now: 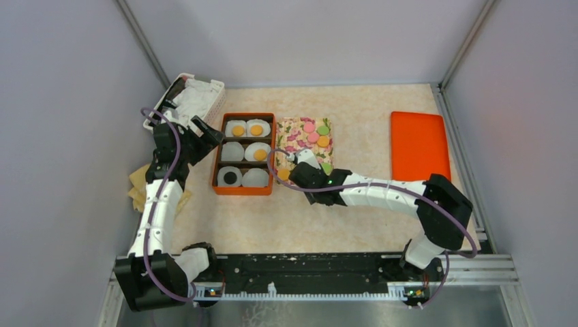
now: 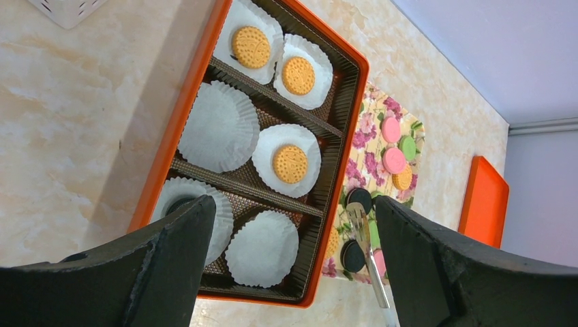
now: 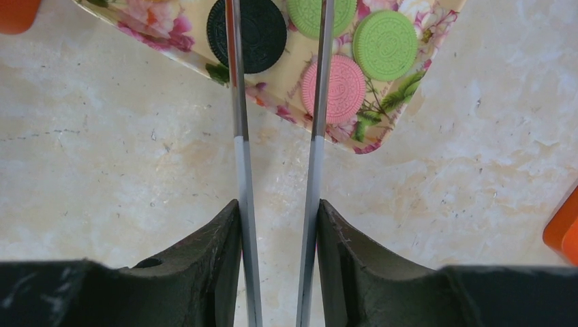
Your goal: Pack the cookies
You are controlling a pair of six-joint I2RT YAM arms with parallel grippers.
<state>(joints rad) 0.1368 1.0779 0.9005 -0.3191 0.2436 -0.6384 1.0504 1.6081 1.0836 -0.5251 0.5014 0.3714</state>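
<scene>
Right wrist view: my right jaws are part-closed on tongs [image 3: 240, 177], whose tips reach over cookies [image 3: 385, 44] on a floral tray [image 3: 170, 30]. Tray sits mid-tabletop toward the far edge, box [image 1: 243, 191] just beside it on the left. Left jaws wide open, empty, above the box. Three orange cookies and one black one lie in cups [image 2: 219, 127].
</scene>
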